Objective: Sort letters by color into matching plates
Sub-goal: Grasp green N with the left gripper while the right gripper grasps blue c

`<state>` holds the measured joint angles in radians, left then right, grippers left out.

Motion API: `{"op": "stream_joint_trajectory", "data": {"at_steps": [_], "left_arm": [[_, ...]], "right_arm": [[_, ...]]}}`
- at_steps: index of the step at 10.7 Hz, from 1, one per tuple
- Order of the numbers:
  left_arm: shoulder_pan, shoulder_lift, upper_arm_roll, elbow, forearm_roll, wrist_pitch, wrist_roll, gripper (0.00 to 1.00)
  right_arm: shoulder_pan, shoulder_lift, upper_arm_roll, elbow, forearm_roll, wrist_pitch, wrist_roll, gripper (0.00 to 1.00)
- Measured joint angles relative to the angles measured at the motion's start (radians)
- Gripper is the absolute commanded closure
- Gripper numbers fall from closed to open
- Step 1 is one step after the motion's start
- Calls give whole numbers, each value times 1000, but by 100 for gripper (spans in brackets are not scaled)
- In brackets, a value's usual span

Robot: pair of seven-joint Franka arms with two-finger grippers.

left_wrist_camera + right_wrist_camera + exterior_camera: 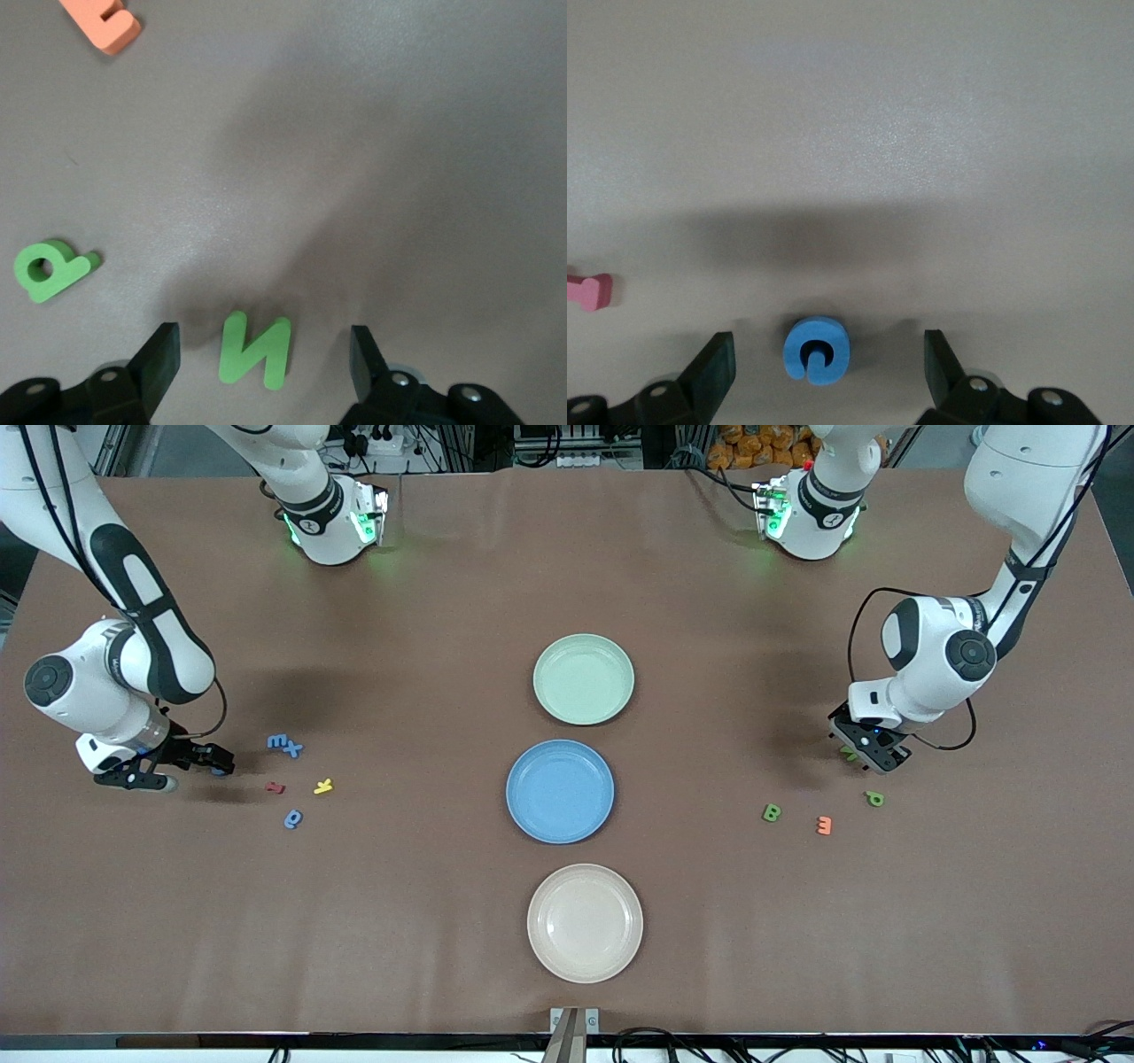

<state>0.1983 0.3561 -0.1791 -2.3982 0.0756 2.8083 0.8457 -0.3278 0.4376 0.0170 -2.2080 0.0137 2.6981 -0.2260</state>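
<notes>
Three plates lie in a row mid-table: the pale green plate (584, 678) farthest from the front camera, then the blue plate (560, 791). My left gripper (864, 749) is low over a green N (255, 351); its open fingers (264, 347) stand on either side of the letter without touching it. A green P (874, 798) and a green B (772, 812) lie close by. My right gripper (177, 771) is open (828, 350) around a round blue letter (818, 351), also untouched. Blue E and X (285, 745) and another blue letter (293, 818) lie beside it.
A beige plate (585, 922) lies nearest the front camera. An orange letter (824, 825) lies between the green B and P. A red letter (275, 787) and a yellow one (323, 786) sit among the blue letters.
</notes>
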Motion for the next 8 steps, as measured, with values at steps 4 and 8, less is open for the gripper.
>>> {"op": "stream_joint_trajectory", "data": {"at_steps": [4, 8], "left_arm": [[0, 9, 0, 0, 15, 3, 0, 37], [0, 9, -1, 0, 26, 6, 0, 100]], "right_arm": [[0, 19, 0, -14, 0, 44, 0, 23], [0, 20, 0, -22, 0, 46, 0, 47]]}}
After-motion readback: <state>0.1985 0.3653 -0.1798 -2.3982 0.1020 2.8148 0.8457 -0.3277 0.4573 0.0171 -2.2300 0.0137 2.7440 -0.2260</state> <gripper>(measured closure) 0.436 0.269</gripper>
